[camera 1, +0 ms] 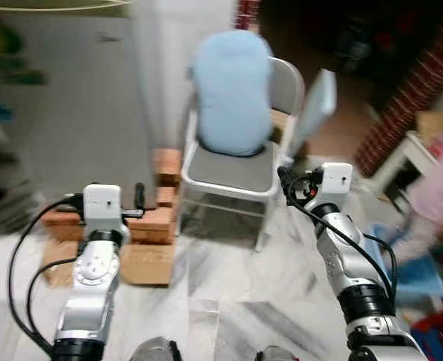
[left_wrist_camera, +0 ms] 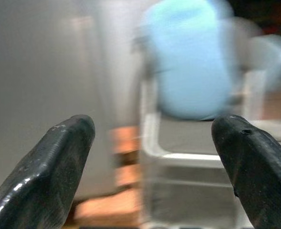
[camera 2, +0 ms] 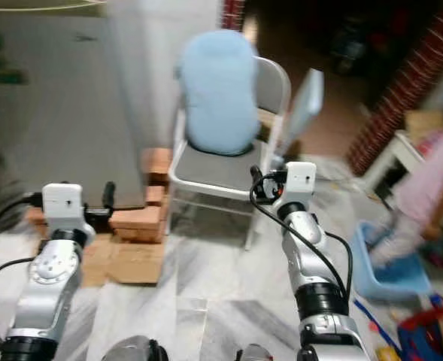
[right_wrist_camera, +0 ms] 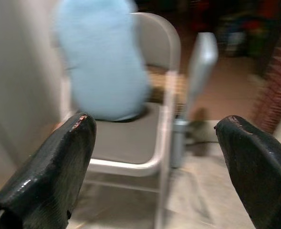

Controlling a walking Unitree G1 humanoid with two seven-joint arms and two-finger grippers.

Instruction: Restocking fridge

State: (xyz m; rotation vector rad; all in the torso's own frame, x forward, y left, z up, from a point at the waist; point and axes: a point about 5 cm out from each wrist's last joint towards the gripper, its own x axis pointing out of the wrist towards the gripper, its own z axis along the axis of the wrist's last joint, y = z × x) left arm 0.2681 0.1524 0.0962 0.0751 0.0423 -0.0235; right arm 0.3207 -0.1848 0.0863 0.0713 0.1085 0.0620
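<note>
We find both arms raised before a grey folding chair (camera 1: 232,171) bearing a pale blue cushion (camera 1: 231,90). The left gripper (left_wrist_camera: 152,167) and right gripper (right_wrist_camera: 154,167) both stand wide apart, holding nothing. The fridge (camera 1: 71,105) stands left of the chair, blurred, beside stacked bricks (camera 1: 157,218).

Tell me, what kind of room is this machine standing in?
Probably a lived-in home, near the kitchen: a grey folding chair with a light blue cushion on a marble-look floor, beside what looks like a grey fridge.
</note>
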